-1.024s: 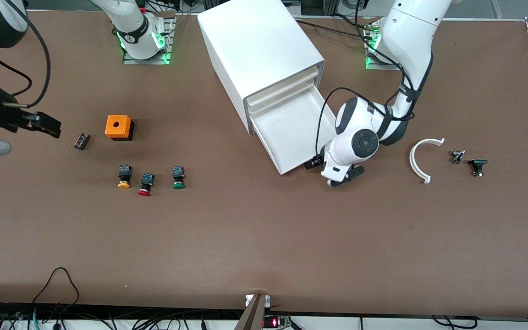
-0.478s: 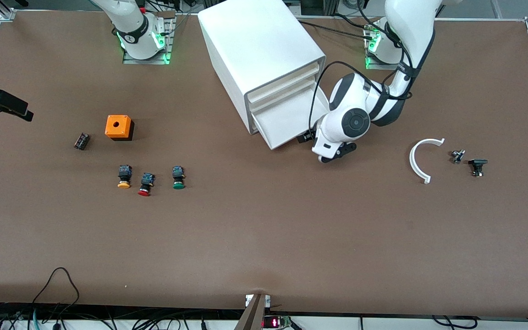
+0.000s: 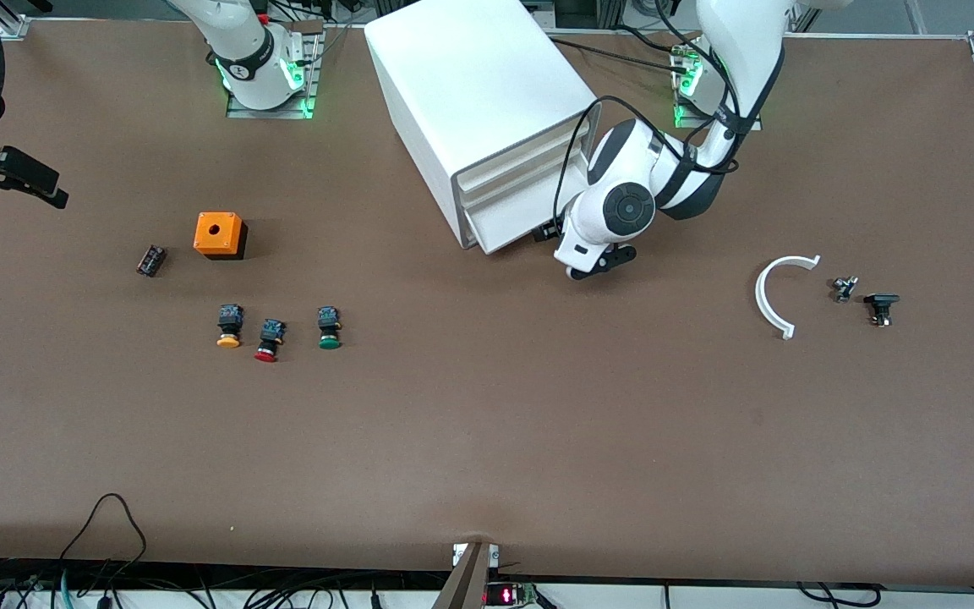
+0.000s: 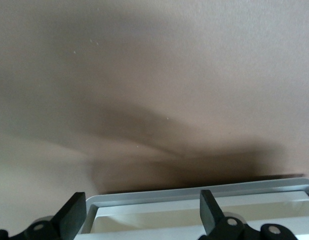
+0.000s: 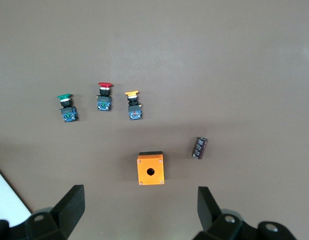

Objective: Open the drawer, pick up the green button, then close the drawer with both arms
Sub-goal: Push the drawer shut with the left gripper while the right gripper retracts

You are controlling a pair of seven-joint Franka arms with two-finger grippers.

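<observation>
The drawer (image 3: pixel 506 222), lowest in the white cabinet (image 3: pixel 478 93), stands still partly open, its front clearly out from the cabinet. My left gripper (image 3: pixel 548 233) is at the drawer's front, mostly hidden under the wrist. In the left wrist view it (image 4: pixel 142 200) is open, with the drawer's white rim (image 4: pixel 204 192) between the fingers. The green-capped button (image 3: pixel 329 328) lies on the table, nearer the front camera than the cabinet, and also shows in the right wrist view (image 5: pixel 67 107). My right gripper (image 3: pixel 35 182) is open and empty, high over the right arm's end of the table (image 5: pixel 140 192).
A red-capped button (image 3: pixel 269 340) and a yellow-capped button (image 3: pixel 229 326) lie beside the green one. An orange box (image 3: pixel 219 234) and a small black part (image 3: pixel 151 260) lie farther from the camera. A white curved piece (image 3: pixel 779 292) and two small parts (image 3: pixel 845 288) (image 3: pixel 880 308) lie toward the left arm's end.
The left gripper has moved toward the cabinet and the drawer has slid from well out to partly open. The right gripper has drawn back toward its end of the table.
</observation>
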